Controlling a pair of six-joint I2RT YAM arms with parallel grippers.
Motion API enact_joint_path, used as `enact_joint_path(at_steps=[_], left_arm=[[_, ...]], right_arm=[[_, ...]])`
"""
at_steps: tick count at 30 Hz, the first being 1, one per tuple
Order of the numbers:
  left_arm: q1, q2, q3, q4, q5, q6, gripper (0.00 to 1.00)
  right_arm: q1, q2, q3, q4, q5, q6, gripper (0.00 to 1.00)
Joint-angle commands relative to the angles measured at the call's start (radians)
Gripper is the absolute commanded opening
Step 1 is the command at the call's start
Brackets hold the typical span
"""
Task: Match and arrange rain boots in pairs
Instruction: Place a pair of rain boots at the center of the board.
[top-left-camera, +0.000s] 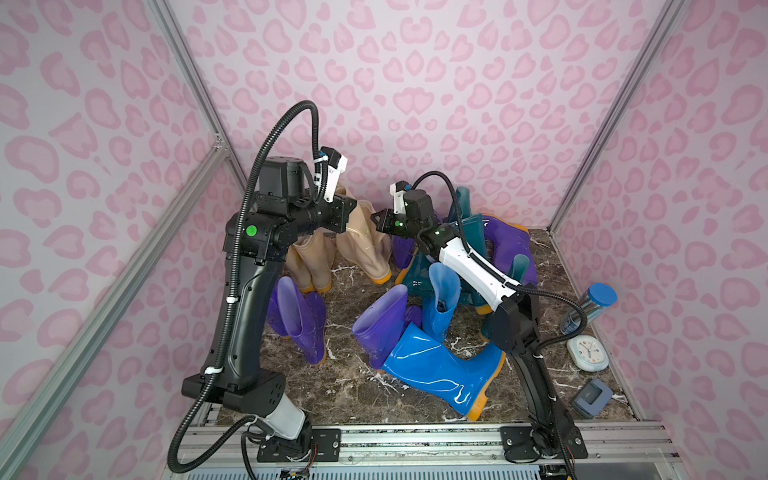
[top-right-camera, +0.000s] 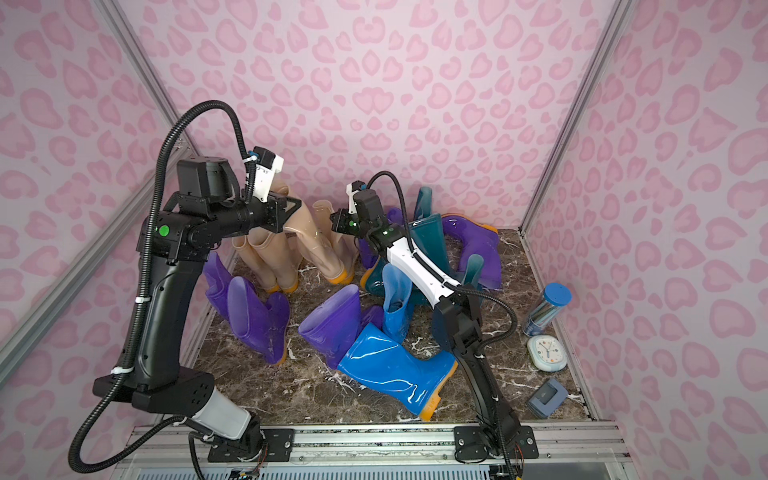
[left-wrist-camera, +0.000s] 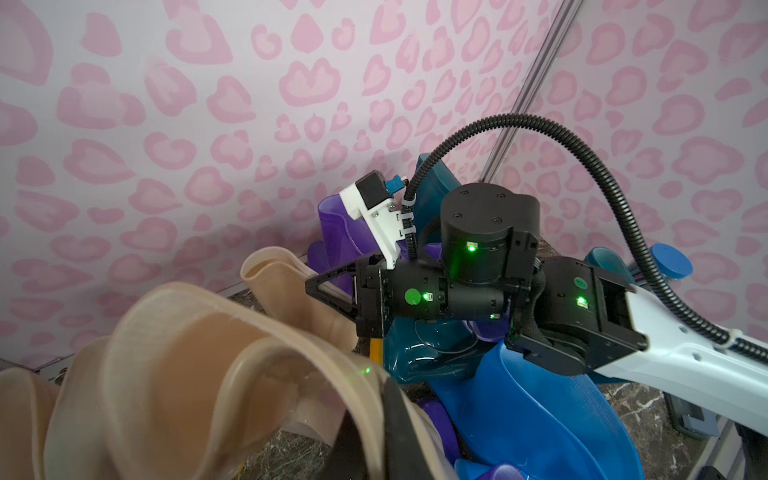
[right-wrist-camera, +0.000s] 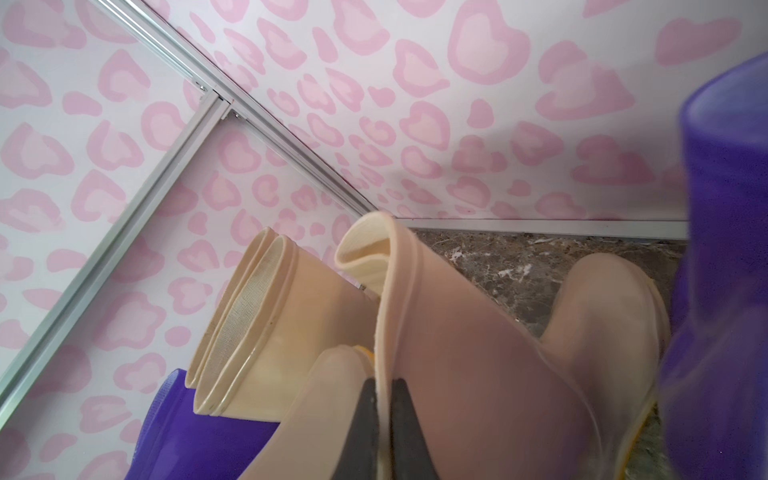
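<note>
Boots (top-left-camera: 440, 368) in purple, teal & blue crowd bench (top-left-camera: 353, 395), teal ones (top-left-camera: 415, 278) half hidden under R arm (top-left-camera: 469, 266); at back L tool (top-right-camera: 295, 206) pinches cuff of beige boot (top-right-camera: 309, 239), R tool (left-wrist-camera: 312, 286) that of other beige boot (right-wrist-camera: 457, 353); clock (top-left-camera: 588, 352) dial too small to read.

No legible text; clock (top-left-camera: 588, 353) dial marks too small.

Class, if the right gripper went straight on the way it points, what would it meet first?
The right gripper is shut on a beige boot, so that boot comes first; just beyond, possibly the other beige boot held by the left gripper, though depth is unclear.
</note>
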Motion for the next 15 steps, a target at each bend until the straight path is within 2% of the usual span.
enact_joint_path(at_steps=[1,6,15], left_arm=[[0.028,0.031,0.012,0.079,0.021,0.084,0.02],[0.095,0.093,-0.040,0.099,0.070,0.168,0.02],[0.130,0.248,-0.047,0.162,0.196,0.246,0.02]], right_arm=[[-0.024,-0.011,-0.002,0.062,-0.040,-0.038,0.00],[-0.049,-0.019,-0.018,0.049,-0.074,-0.063,0.00],[-0.060,-0.008,-0.037,0.068,-0.131,-0.048,0.00]])
